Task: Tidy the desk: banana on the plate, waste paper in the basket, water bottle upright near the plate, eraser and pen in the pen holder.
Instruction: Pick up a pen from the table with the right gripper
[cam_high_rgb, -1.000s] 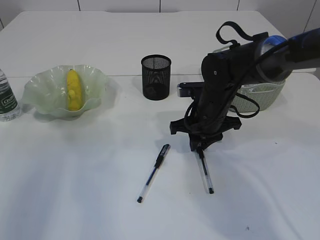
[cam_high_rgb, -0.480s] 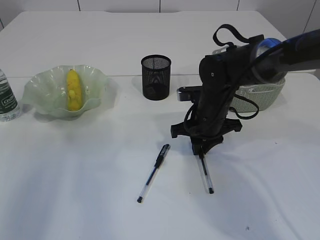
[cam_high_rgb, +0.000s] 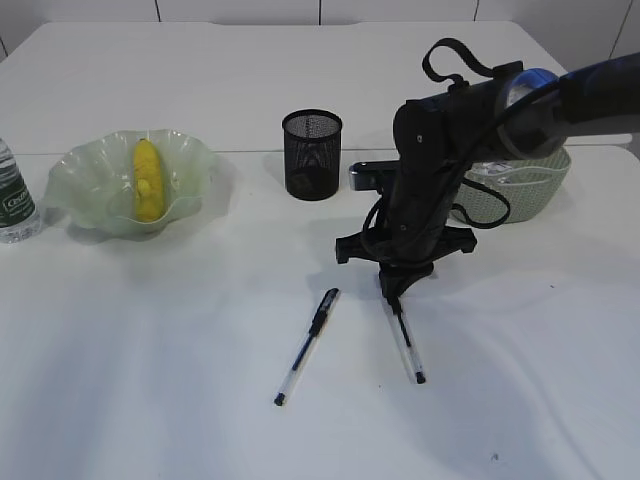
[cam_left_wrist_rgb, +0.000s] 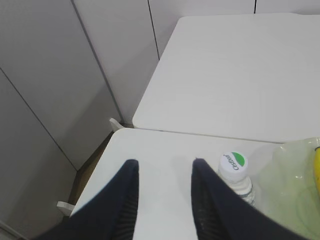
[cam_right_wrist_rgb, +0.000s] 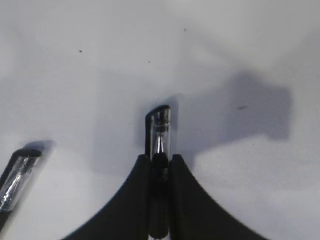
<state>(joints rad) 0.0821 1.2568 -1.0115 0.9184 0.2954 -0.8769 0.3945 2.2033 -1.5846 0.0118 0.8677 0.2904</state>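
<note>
My right gripper (cam_high_rgb: 397, 290) points down at the desk (cam_high_rgb: 200, 400) and is shut on one end of a clear pen (cam_high_rgb: 407, 345). In the right wrist view the pen (cam_right_wrist_rgb: 161, 135) sticks out from between the closed jaws of the right gripper (cam_right_wrist_rgb: 160, 159). A second pen (cam_high_rgb: 308, 346) lies on the desk to the left. The banana (cam_high_rgb: 147, 180) lies in the plate (cam_high_rgb: 85, 175), and the water bottle (cam_high_rgb: 12, 200) stands upright to the plate's left. My left gripper (cam_left_wrist_rgb: 164, 162) hangs open and empty beside the water bottle's cap (cam_left_wrist_rgb: 233, 163). The pen holder (cam_high_rgb: 312, 153) stands mid-desk. The eraser and waste paper are hidden.
The basket (cam_high_rgb: 520, 185) sits at the right, partly behind my right arm. The second pen's end (cam_right_wrist_rgb: 17, 177) shows at the lower left of the right wrist view. The desk's left edge and a gap to another table lie beyond the bottle.
The right jaws have closed onto the pen. The right arm has shifted slightly left, and the pen has moved a little with it. The left gripper has not moved.
</note>
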